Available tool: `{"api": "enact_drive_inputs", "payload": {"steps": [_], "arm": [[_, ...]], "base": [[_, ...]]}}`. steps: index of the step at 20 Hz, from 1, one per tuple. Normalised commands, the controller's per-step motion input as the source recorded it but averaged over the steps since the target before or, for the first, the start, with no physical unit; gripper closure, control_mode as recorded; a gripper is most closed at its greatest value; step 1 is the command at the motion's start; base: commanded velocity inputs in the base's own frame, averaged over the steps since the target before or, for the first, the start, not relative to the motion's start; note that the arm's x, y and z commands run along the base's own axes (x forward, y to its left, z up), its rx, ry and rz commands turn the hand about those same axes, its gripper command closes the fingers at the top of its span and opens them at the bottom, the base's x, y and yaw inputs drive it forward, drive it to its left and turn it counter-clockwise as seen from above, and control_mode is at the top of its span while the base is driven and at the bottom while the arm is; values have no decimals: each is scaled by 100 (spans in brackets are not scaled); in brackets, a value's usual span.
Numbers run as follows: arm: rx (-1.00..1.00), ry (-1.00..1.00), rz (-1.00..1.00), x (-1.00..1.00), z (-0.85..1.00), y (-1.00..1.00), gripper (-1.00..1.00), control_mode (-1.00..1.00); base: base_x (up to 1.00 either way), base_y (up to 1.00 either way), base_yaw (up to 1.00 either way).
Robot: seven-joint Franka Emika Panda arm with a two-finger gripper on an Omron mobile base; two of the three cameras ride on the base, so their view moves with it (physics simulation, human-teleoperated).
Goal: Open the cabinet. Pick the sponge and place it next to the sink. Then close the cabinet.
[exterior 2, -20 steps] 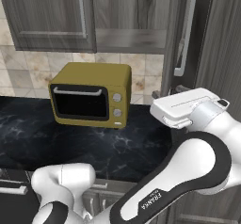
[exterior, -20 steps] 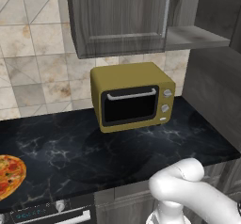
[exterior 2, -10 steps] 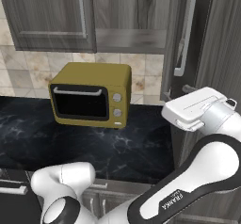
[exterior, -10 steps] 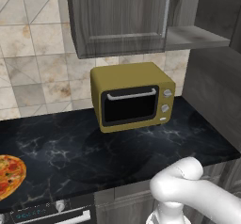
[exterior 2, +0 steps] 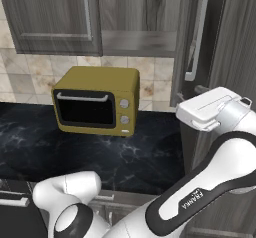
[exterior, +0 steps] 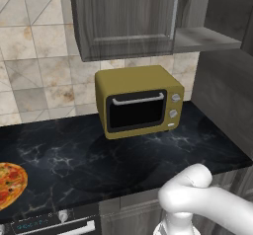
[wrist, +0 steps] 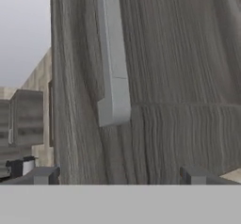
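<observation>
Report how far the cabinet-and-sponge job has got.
Done: the cabinet's right door stands swung open, baring the grey shelf; the left door is shut. In hand: the pincer, open and empty, faces that door's silver bar handle. Left: finding and picking the sponge, placing it by the sink, closing the cabinet.

A: Lighting's flat and even, soft shadow under the microwave (exterior: 139, 100) on the bench (exterior: 74, 155).

B: Yeah, no glare. Hand view's soft and blocky though, cabinet (wrist: 179, 77) grain smeared up close.
</observation>
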Motion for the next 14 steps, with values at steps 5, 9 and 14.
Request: {"api": "enact_drive_inputs", "payload": {"steps": [5, 9, 14], "arm": [[0, -1, 0, 18, 0, 0, -100, -100], [-1, -1, 2, 14, 0, 1, -100, -100], [-2, 0, 9, 23, 0, 22, -100, -100]], "base": [[0, 0, 0], [0, 0, 0], [0, 0, 0]]}}
